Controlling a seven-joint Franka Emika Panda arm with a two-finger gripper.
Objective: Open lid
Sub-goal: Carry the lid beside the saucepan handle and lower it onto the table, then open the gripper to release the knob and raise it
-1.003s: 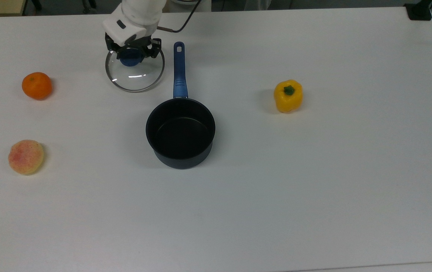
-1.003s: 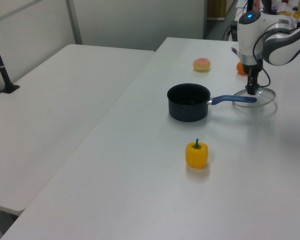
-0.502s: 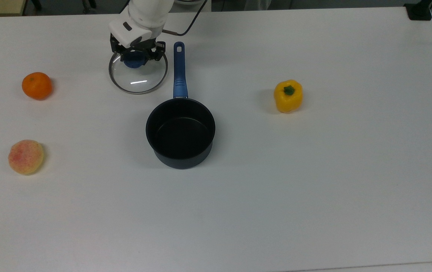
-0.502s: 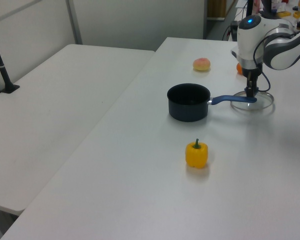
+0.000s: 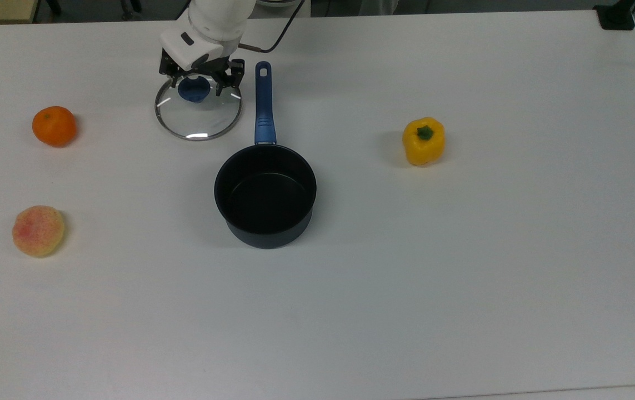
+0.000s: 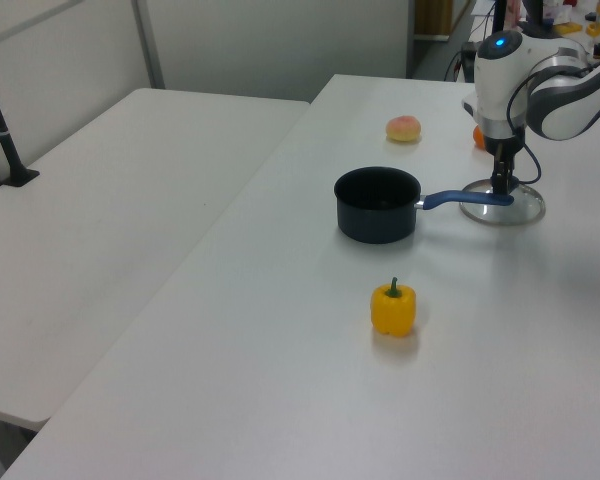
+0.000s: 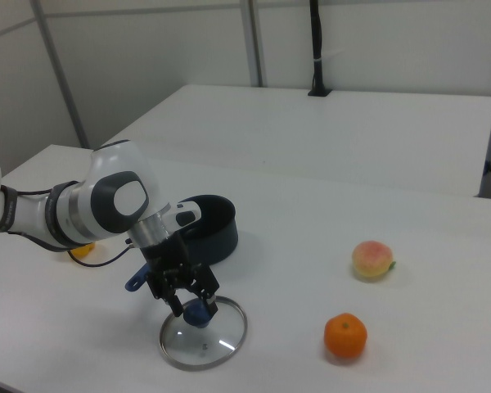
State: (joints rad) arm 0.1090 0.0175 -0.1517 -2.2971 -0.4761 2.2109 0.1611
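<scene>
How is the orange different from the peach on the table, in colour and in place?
The orange is a plain, deep orange colour, while the peach is pale yellow with pink-red speckles. In the top view, the orange lies nearer the lid and the gripper, and the peach lies lower, farther from them. Both are roundish fruits resting apart on the white table, on the top view's left.
</scene>
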